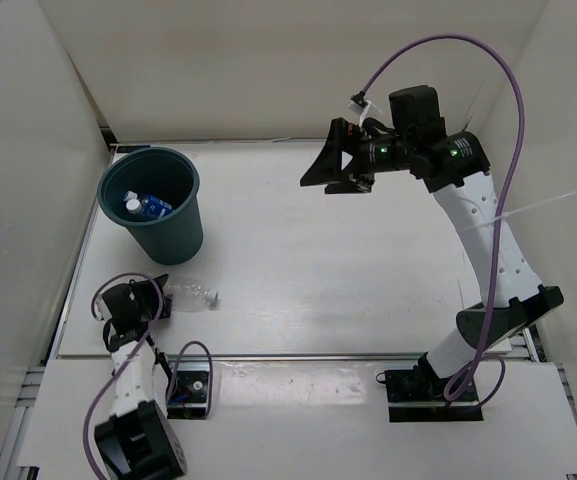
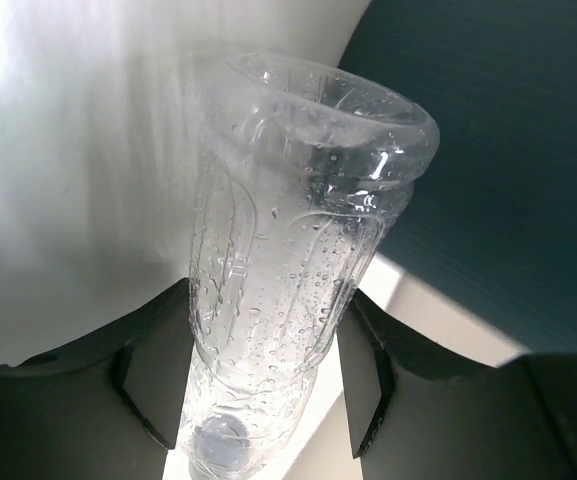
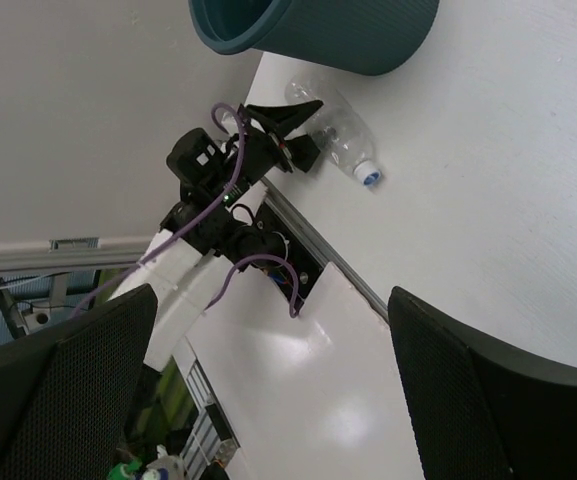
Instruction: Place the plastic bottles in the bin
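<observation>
The left hand (image 1: 158, 300) has its fingers (image 2: 158, 370) on either side of the clear bottle (image 1: 190, 293), right at its walls; whether they squeeze it I cannot tell. The bottle lies on its side near the counter's (image 1: 318, 260) near-left corner, long axis along the near edge, cap pointing right. Just behind stands the bin (image 1: 183, 240), holding a blue-labelled bottle (image 1: 146, 207) — anything more inside is hard to make out. The right hand (image 1: 343, 170) hangs spread wide, empty.

Left arm (image 1: 128, 375), 7 o'clock; right arm (image 1: 483, 230), 3 o'clock: white links, black joints, purple cables (image 1: 520, 125). Green lights (image 1: 376, 152) on right.
</observation>
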Action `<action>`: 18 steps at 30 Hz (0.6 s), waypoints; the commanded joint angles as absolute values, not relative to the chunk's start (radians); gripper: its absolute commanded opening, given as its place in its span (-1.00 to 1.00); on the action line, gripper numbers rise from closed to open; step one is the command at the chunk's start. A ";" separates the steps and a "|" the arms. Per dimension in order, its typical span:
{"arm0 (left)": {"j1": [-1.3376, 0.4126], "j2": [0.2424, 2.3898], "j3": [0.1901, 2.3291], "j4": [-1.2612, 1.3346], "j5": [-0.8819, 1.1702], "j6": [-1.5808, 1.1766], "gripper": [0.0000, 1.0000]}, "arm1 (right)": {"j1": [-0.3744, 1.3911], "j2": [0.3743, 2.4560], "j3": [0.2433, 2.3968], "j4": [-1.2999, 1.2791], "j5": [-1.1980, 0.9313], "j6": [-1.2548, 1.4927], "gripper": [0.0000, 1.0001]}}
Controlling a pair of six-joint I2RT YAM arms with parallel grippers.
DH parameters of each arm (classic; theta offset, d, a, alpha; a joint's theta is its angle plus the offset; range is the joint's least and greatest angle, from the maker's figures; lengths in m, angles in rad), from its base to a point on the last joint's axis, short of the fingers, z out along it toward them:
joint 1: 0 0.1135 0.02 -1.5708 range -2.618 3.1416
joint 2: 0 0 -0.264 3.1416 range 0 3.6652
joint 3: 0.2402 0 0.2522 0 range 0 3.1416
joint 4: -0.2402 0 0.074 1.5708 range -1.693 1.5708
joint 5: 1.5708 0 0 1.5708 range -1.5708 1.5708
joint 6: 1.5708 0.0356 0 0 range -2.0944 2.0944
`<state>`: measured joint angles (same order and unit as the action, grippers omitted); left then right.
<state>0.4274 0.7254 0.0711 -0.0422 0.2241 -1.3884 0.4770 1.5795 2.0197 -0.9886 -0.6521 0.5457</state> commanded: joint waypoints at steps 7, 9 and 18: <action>0.431 0.465 0.411 -0.696 0.184 -1.174 -0.04 | 0.471 1.566 1.967 -0.842 -0.695 0.584 0.99; 0.431 0.465 0.548 -0.776 0.184 -1.126 -0.04 | 0.471 1.566 1.942 -0.827 -0.706 0.584 0.99; 0.431 0.623 1.050 -0.885 0.173 -1.015 -0.04 | 0.480 1.533 1.910 -0.805 -0.706 0.603 0.99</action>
